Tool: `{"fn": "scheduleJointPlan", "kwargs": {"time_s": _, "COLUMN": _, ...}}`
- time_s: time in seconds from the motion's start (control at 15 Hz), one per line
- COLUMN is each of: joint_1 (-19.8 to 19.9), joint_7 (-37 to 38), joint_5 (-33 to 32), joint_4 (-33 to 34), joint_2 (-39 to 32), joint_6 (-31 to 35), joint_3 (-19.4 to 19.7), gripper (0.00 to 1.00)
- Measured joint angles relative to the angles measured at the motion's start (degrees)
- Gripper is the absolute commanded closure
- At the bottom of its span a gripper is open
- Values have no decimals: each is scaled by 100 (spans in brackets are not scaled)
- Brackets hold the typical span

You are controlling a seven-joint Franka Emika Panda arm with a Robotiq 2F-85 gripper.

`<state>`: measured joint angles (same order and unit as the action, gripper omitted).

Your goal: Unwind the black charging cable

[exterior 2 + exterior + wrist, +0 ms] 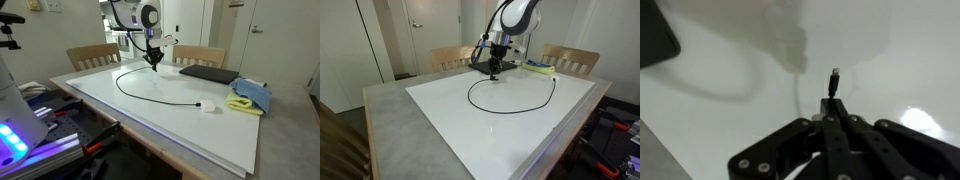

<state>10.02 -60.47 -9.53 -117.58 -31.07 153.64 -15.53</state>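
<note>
The black charging cable [510, 106] lies in a wide open loop on the white board [470, 125]; it also shows in an exterior view [130, 88]. Its far end rises to my gripper [495, 73], which hangs just above the board near the back edge, seen again in an exterior view [153, 59]. In the wrist view the jaws [837, 112] are shut on the cable, and the small plug tip [835, 80] sticks out past the fingertips. The cable's other end has a white plug [208, 106] resting on the board.
A flat black pad [208, 73] lies at the back of the board. A blue and yellow cloth [248, 97] lies beside it. Two wooden chairs [570, 60] stand behind the grey table [385, 125]. A rack with lit equipment [30, 130] is beside the table.
</note>
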Motion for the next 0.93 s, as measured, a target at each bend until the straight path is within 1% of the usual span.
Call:
{"fn": "scheduleJointPlan", "kwargs": {"time_s": 0.2, "joint_1": -45, "joint_7": -835, "joint_5": 122, "joint_4": 386, "joint_2": -233, "joint_6": -125, "joint_3": -272, "gripper": 99}}
{"fn": "scheduleJointPlan", "kwargs": {"time_s": 0.27, "joint_1": -82, "joint_7": -1095, "joint_5": 142, "joint_4": 542, "joint_2": -336, "joint_6": -193, "joint_3": -346, "gripper": 96}}
{"fn": "scheduleJointPlan", "kwargs": {"time_s": 0.33, "joint_1": -133, "joint_7": -1335, "joint_5": 151, "joint_4": 719, "joint_2": -442, "joint_6": -301, "joint_3": -408, "gripper": 96}}
{"fn": "scheduleJointPlan", "kwargs": {"time_s": 0.53, "joint_1": -266, "joint_7": -1571, "joint_5": 162, "joint_4": 1061, "joint_2": -675, "joint_6": -432, "joint_3": -455, "gripper": 96}}
{"fn": "scheduleJointPlan", "kwargs": {"time_s": 0.6, "joint_1": -269, "joint_7": -1593, "joint_5": 162, "joint_4": 1089, "joint_2": -705, "joint_6": -436, "joint_3": -455, "gripper": 99}}
{"fn": "scheduleJointPlan", "kwargs": {"time_s": 0.8, "joint_1": -281, "joint_7": -1717, "joint_5": 208, "joint_4": 1094, "joint_2": -710, "joint_6": -424, "joint_3": -437, "gripper": 99}}
{"fn": "scheduleJointPlan", "kwargs": {"time_s": 0.93, "joint_1": -257, "joint_7": -2308, "joint_5": 275, "joint_4": 1106, "joint_2": -710, "joint_6": -411, "joint_3": -557, "gripper": 99}}
